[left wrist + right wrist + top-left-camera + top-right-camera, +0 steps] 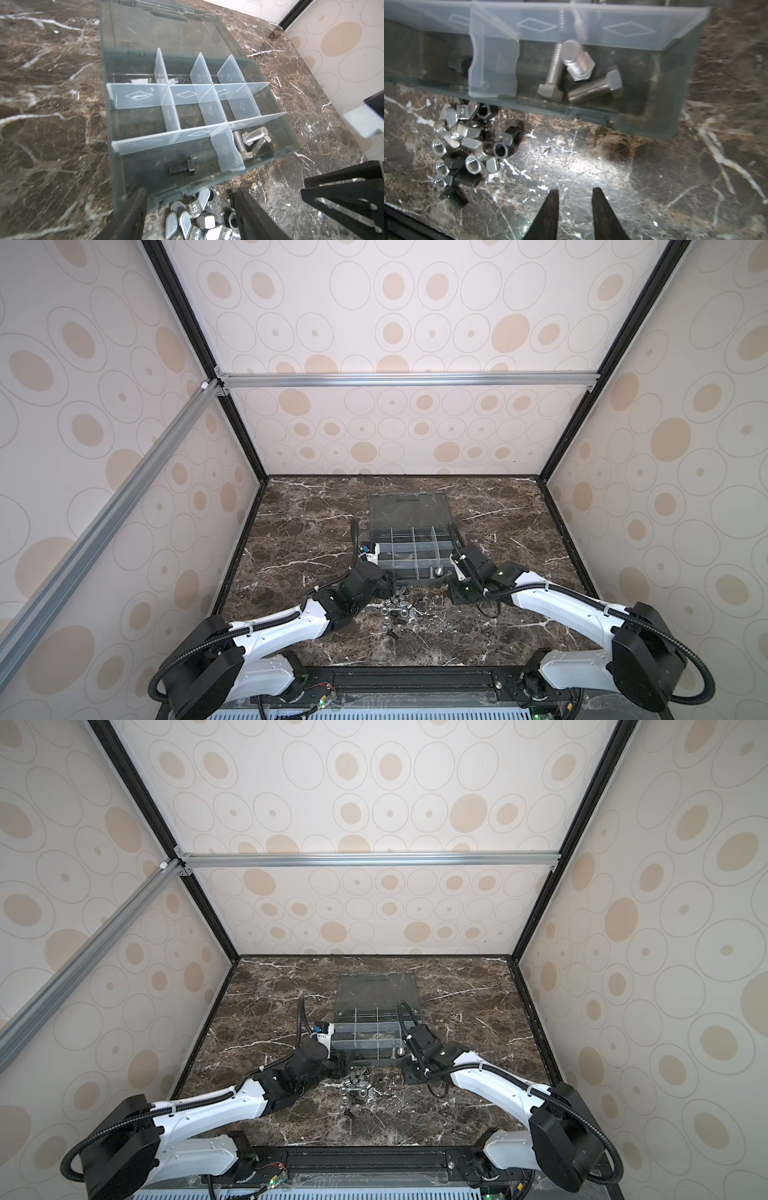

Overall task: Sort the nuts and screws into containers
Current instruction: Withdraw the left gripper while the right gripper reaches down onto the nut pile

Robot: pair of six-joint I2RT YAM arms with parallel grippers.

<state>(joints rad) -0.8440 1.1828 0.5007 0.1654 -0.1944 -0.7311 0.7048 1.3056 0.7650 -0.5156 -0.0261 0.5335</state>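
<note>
The dark grey organizer box (pixel 415 581) (pixel 374 1061) lies open at mid table, its containers split by translucent dividers (pixel 158 99). Three silver screws (pixel 249 139) (pixel 577 62) lie in the front right compartment. One black screw (pixel 182 166) lies in the compartment beside it. A pile of silver and dark nuts (pixel 399 608) (pixel 357 1088) (pixel 467 141) sits on the table just in front of the box, with two black screws (pixel 465 178) at its near side. My left gripper (pixel 190 191) (pixel 390 584) is open over the pile's far end, nothing held. My right gripper (pixel 575 190) (pixel 459 595) stands slightly open over bare table, right of the pile.
The box's clear lid (pixel 409 510) lies flat behind the compartments. The dark marble table (pixel 519 531) is enclosed by patterned walls on three sides, with a black rail (pixel 415 676) along its front edge. The two grippers are close together at the box's front wall.
</note>
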